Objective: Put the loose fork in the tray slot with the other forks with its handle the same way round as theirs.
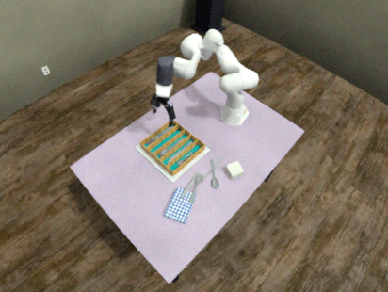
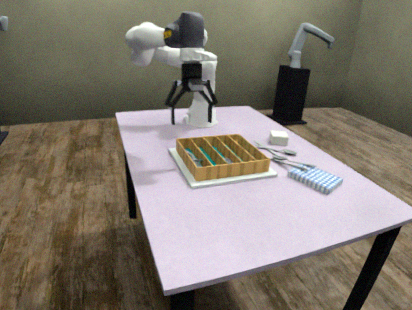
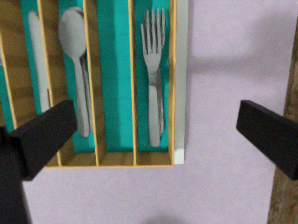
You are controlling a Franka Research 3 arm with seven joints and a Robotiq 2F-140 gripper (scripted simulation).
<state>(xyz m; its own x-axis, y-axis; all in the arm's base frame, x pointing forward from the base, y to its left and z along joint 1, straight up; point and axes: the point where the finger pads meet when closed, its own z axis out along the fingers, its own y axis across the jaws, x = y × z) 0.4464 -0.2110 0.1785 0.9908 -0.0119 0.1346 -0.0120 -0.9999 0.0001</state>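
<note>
My gripper [image 1: 163,117] [image 2: 192,121] [image 3: 156,114] is wide open and empty, raised above the tray's robot-side end. In the wrist view its fingers stand far out on both sides of the fork slot. The wooden tray [image 1: 157,161] [image 2: 230,171] [image 3: 115,160] has teal-floored slots. In the wrist view's rightmost slot, one fork [image 3: 153,65] lies flat along the slot on top of another fork [image 3: 160,115], which is mostly hidden. Their tines point the same way, toward the top of that view, and their handles lie toward the bottom.
Spoons [image 3: 72,32] and a knife [image 3: 37,55] lie in other slots. The tray stands on a white board [image 1: 174,177] [image 2: 200,183] [image 3: 180,100]. Beyond it are crossed loose cutlery, including a spoon [image 1: 215,182], a checked cloth [image 1: 179,208] [image 2: 316,179] and a white block [image 1: 234,170] [image 2: 279,138].
</note>
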